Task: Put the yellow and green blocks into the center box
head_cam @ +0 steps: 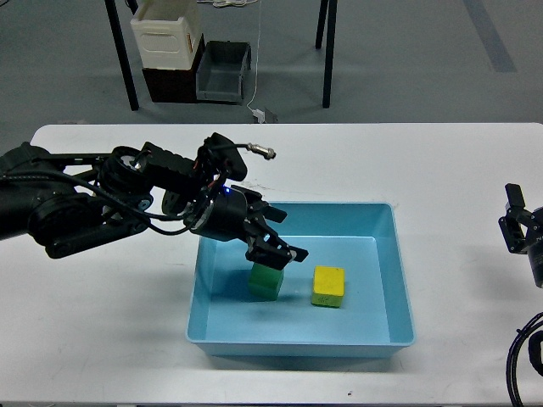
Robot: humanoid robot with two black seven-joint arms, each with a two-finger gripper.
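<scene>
A green block (265, 282) rests on the floor of the light blue box (387, 280), left of a yellow block (329, 287) that also lies in the box. My left gripper (273, 249) hangs just above the green block with its fingers spread and nothing between them. My right gripper (517, 230) is at the right edge of the view, away from the box; its fingers cannot be told apart.
The box sits on a white table (441, 170). Beyond the table's far edge stand a cream container (167, 34), a grey bin (223, 71) and black table legs (328, 51) on the floor.
</scene>
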